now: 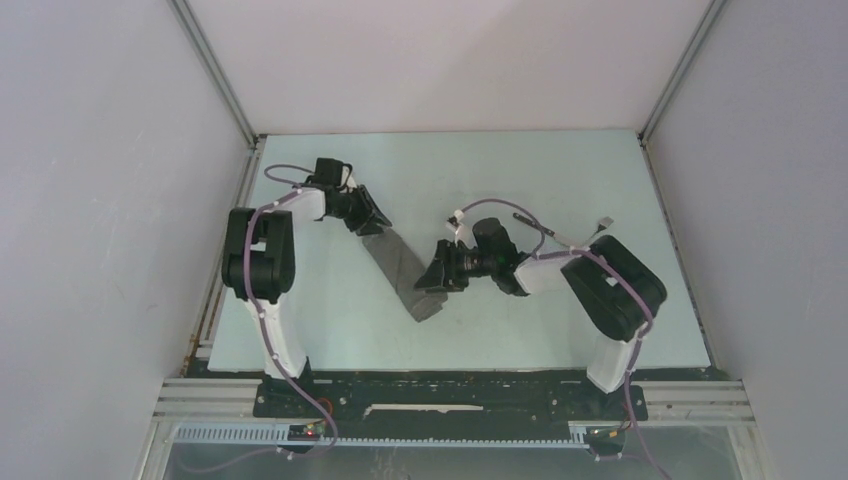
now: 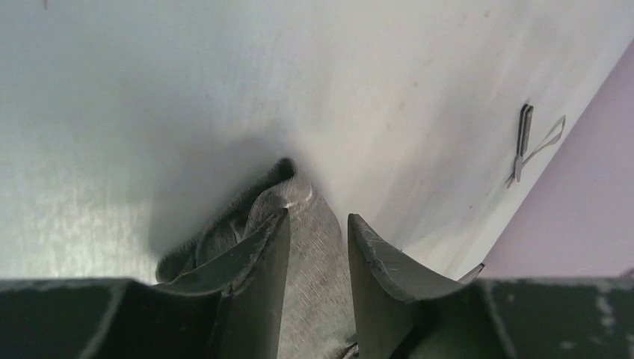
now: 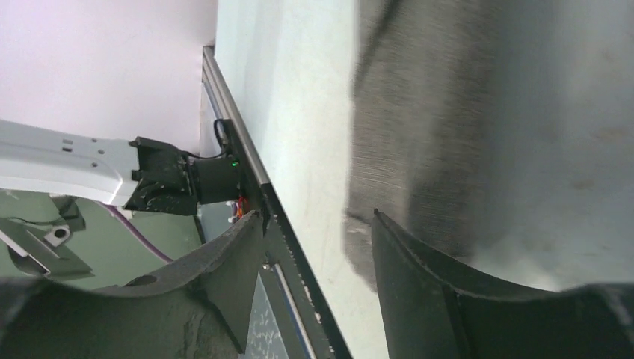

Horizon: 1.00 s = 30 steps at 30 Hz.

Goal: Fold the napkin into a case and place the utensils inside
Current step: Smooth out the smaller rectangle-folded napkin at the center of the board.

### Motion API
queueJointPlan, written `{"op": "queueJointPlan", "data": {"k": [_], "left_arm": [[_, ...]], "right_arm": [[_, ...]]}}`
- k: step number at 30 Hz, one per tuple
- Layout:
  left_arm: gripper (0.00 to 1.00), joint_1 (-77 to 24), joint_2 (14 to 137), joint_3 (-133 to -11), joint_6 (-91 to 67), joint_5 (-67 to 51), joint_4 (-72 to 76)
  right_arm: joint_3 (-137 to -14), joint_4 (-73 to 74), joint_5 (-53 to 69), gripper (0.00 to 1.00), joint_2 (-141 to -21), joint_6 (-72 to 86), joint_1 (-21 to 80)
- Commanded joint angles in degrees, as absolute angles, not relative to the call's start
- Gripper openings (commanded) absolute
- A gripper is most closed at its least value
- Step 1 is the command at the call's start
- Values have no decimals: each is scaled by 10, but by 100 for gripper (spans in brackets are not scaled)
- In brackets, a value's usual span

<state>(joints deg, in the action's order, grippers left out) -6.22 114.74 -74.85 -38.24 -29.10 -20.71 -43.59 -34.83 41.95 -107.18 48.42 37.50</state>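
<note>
We find the table (image 1: 330,330) closed in by the left wall (image 1: 100,200), the far wall (image 1: 450,60) and the right wall (image 1: 780,200). 2 arms take up much of the middle. The left arm (image 1: 262,255) reaches along the left edge, its tool (image 1: 372,222) over the far end of the napkin (image 1: 405,275). The right arm (image 1: 610,285) crosses from the right, its tool (image 1: 432,280) just beside the strip's near end. Bare table lies open along the far edge, in the near-left patch and across the near middle. The utensils (image 1: 603,222) lie near the right wall, just beside the right arm, so room there is tight.
</note>
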Motion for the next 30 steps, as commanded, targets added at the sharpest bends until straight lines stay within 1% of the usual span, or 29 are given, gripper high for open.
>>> {"op": "queueJointPlan", "data": {"k": [1, 3, 5, 9, 11, 13, 15, 18, 20, 21, 23, 26, 28, 30], "left_arm": [[43, -62, 1072, -778, -352, -288, -237], [43, -61, 1069, -773, -358, -286, -236], [43, -61, 1077, -754, -367, -277, -227], [43, -57, 1112, -711, -382, -254, -205], [44, -58, 1133, -711, -374, -242, -216], [44, -58, 1123, -704, -370, -235, -219], [44, -60, 1086, -702, -362, -213, -226], [45, -61, 1016, -717, -341, -210, -259], [46, -60, 959, -728, -320, -199, -290], [47, -60, 929, -732, -307, -194, -302], [51, -61, 882, -740, -280, -195, -322], [53, -61, 868, -761, -249, -222, -354], [53, -64, 888, -770, -249, -233, -357], [54, -74, 919, -783, -256, -254, -352]], "right_arm": [[-506, -176, 379, 64, -977, 395, 410], [-517, -201, 381, 64, -990, 407, 428], [-516, -239, 396, 63, -1028, 431, 442], [-479, -345, 402, 63, -1089, 476, 449], [-467, -357, 400, 62, -1114, 477, 447], [-464, -318, 389, 62, -1123, 453, 447], [-464, -258, 368, 62, -1102, 420, 450], [-474, -140, 328, 63, -1028, 362, 461], [-505, -35, 287, 64, -974, 321, 479], [-519, 15, 268, 65, -946, 306, 496], [-546, 77, 245, 65, -929, 296, 521], [-571, 55, 239, 66, -952, 333, 560], [-577, 11, 229, 66, -983, 384, 578], [-587, -16, 191, 67, -1007, 405, 590]]}}
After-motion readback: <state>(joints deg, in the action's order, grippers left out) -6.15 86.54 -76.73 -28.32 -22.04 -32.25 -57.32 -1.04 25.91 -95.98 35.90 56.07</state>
